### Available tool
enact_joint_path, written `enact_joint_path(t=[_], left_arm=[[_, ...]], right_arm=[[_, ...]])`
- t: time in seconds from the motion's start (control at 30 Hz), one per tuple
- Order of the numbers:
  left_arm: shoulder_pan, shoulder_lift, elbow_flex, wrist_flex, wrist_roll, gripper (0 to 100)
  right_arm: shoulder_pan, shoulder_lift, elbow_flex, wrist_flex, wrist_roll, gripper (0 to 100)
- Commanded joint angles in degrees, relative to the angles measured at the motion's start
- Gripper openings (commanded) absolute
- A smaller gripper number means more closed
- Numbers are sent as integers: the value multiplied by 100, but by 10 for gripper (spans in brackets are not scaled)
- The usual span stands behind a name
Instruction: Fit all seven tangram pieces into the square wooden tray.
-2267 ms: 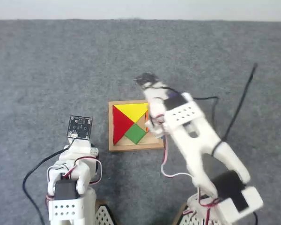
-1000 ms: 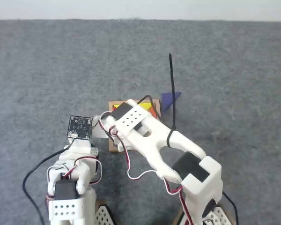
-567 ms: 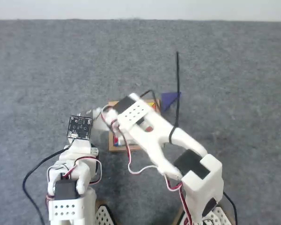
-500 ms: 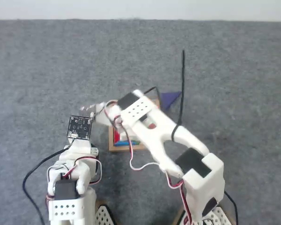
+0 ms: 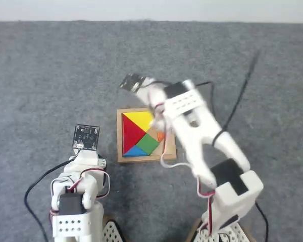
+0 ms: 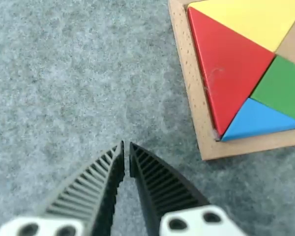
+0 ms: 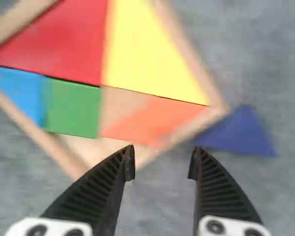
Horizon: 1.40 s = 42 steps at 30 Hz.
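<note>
Five coloured pieces can be counted in the square wooden tray [image 5: 141, 159] at the centre of the high view: a yellow triangle [image 5: 139, 120], a red triangle [image 5: 130, 136], a green square [image 5: 148, 143], a light blue triangle [image 5: 135, 150] and an orange piece [image 5: 160, 136], with some bare wood beside the orange one. A dark blue triangle [image 7: 238, 132] lies flat on the grey surface [image 5: 50, 65] just outside the tray corner next to the orange piece. The right claw [image 7: 161, 164] hangs above that corner with its fingers spread and nothing between them. The left claw [image 6: 126, 150] is closed on nothing, low over the surface near the tray corner by the light blue triangle. The step in hand is probably fetching the dark blue triangle. To do it well, the right claw should centre over that piece rather than over the tray rim. It should turn so its fingers straddle two of the triangle's edges, then go down until the tips meet the surface, since so thin a piece offers little to catch. Closing gently should keep it from squirting sideways. A touch on the rim could jog the pieces already seated, so a straight drop and lift seems safest.
</note>
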Motion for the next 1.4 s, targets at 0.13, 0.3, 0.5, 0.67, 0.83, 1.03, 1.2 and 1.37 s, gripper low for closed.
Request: enact_joint_path(t=[0.13, 0.3, 0.5, 0.67, 0.83, 1.03, 1.2, 1.37], left_arm=[[9, -114, -66, 18, 0, 21], [9, -114, -66, 18, 0, 21], [9, -114, -66, 18, 0, 21], [9, -114, -66, 18, 0, 21], [9, -114, -66, 18, 0, 21], [9, -114, -66, 18, 0, 21], [9, -114, -66, 18, 0, 21], [9, -114, -66, 18, 0, 21]], right_arm=[[-822, -171, 492, -593, -484, 195], [-954, 110, 501, -725, -642, 195], [-1095, 470, 475, -840, -659, 195], [-1051, 356, 378, -804, -686, 195], [-1244, 4, 404, -787, -826, 195], [-1499, -101, 897, -980, -853, 195], [-1191, 163, 923, -1209, -835, 195], [-734, -31, 633, -1156, -888, 195]])
